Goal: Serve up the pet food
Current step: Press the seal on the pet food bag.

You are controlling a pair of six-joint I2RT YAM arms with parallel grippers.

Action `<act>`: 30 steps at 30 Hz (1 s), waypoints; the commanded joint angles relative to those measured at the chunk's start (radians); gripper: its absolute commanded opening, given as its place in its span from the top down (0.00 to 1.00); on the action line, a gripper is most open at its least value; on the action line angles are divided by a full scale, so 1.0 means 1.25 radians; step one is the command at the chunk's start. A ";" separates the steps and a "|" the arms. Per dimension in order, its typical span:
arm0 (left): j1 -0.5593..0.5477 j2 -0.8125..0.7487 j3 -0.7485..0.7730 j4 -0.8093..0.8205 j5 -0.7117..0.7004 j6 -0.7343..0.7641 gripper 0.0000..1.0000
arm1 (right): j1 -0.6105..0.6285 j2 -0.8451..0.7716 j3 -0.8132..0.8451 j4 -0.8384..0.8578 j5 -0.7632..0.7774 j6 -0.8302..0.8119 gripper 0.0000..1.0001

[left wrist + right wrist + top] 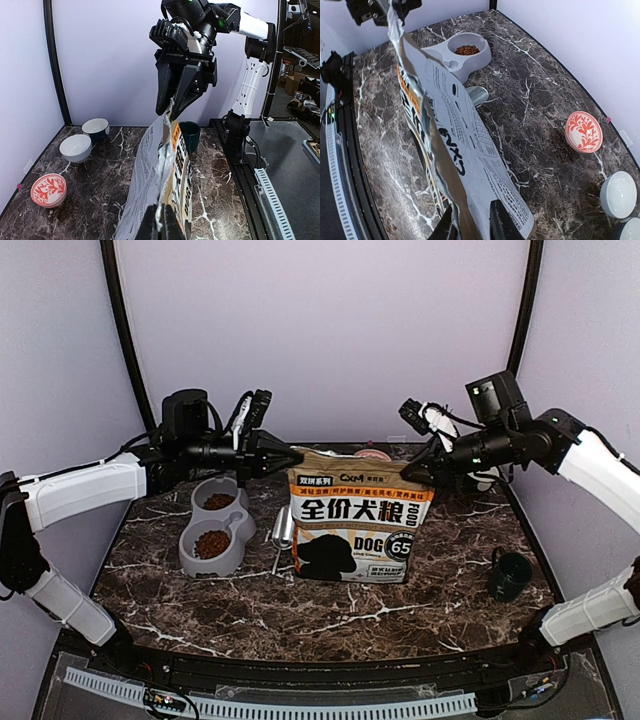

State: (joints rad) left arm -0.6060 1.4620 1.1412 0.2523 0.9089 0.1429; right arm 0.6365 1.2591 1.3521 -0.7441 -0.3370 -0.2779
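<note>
My left pincer (292,453) is clamped fully shut on the top corner of the bag (355,535) at 10 o'clock. That pinch is what stands the bag upright on the table (300,625). My right pincer (170,108) sits astride the opposite top corner at 2 o'clock, jaws a narrow gap apart with the film between them; I can't tell if the pads actually bite. The two-corner hold reads to me as stretching the mouth flat so the bag can't slump or spill. The pet food (210,543) is in both cups of the grey double bowl (188,565), at 9 o'clock from the bag. The metal scoop (281,532) lies between them, just beside the bag. With both cups loaded, I judge serving mostly done. Risk: if right isn't gripping, left alone carries the bag and it can tip toward the bowl.
</note>
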 commanded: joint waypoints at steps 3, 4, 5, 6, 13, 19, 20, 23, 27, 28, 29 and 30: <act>-0.002 -0.034 -0.009 0.007 0.023 0.005 1.00 | -0.012 -0.025 -0.018 0.030 0.017 0.006 0.88; -0.003 -0.036 -0.009 0.007 0.023 0.005 1.00 | -0.013 -0.024 -0.018 0.030 0.016 0.006 0.92; -0.002 -0.036 -0.009 0.008 0.024 0.004 1.00 | -0.012 -0.022 -0.018 0.031 0.015 0.005 0.95; -0.002 -0.036 -0.009 0.007 0.023 0.006 1.00 | -0.013 -0.021 -0.018 0.031 0.015 0.004 0.98; -0.002 -0.036 -0.009 0.008 0.023 0.005 1.00 | -0.014 -0.024 -0.018 0.030 0.014 0.003 1.00; -0.003 -0.038 -0.009 0.007 0.022 0.008 1.00 | -0.017 -0.028 -0.020 0.034 0.019 0.003 1.00; -0.002 -0.038 -0.009 0.005 0.022 0.009 1.00 | -0.017 -0.030 -0.021 0.035 0.025 0.004 1.00; -0.002 -0.039 -0.009 0.005 0.020 0.010 1.00 | -0.018 -0.041 -0.029 0.048 0.057 0.010 0.75; -0.002 -0.042 -0.011 0.008 0.015 0.010 1.00 | -0.023 -0.068 -0.048 0.060 0.072 0.013 0.68; -0.003 -0.043 -0.011 0.009 0.014 0.011 1.00 | -0.024 -0.073 -0.053 0.061 0.075 0.014 0.70; -0.002 -0.044 -0.012 0.008 0.012 0.011 1.00 | -0.024 -0.077 -0.059 0.061 0.078 0.014 0.71; -0.003 -0.044 -0.013 0.008 0.011 0.013 1.00 | -0.024 -0.084 -0.064 0.063 0.081 0.014 0.74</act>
State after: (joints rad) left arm -0.6060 1.4593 1.1378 0.2527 0.9070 0.1471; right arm 0.6178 1.1942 1.2976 -0.7147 -0.2779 -0.2703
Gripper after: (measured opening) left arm 0.011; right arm 0.292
